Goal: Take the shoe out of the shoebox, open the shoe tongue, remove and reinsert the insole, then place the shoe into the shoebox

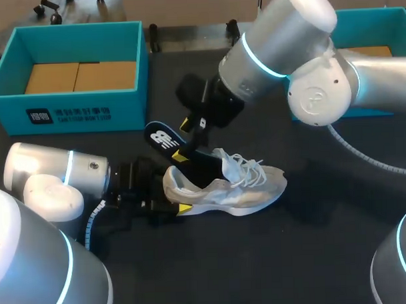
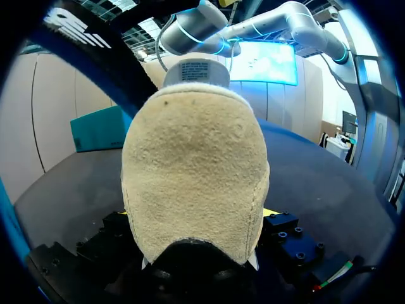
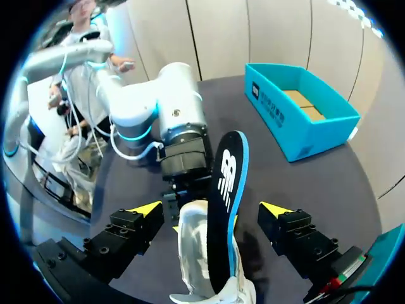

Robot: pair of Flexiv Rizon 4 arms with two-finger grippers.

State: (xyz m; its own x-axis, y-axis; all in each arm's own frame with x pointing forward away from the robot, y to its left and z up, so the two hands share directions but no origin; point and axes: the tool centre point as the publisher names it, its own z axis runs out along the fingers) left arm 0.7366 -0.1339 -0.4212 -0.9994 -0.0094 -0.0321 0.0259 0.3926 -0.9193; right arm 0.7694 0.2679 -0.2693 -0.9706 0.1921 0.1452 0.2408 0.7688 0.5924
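A white and beige shoe (image 1: pixel 238 189) stands upright on the dark table, toe to the right. My left gripper (image 1: pixel 171 194) is shut on its heel (image 2: pixel 196 171), which fills the left wrist view. A dark blue insole (image 1: pixel 164 137) with a white logo sticks up out of the shoe's opening. My right gripper (image 1: pixel 184 139) hangs over the heel end, open. In the right wrist view the insole (image 3: pixel 228 190) stands between its spread fingertips (image 3: pixel 149 208) and touches neither. The teal shoebox (image 1: pixel 75 106) stands at the back left.
A second teal box (image 1: pixel 378 22) stands at the back right, partly behind my right arm. The shoebox (image 3: pixel 304 120) has brown cardboard on its floor. Bare dark table lies in front of and to the right of the shoe.
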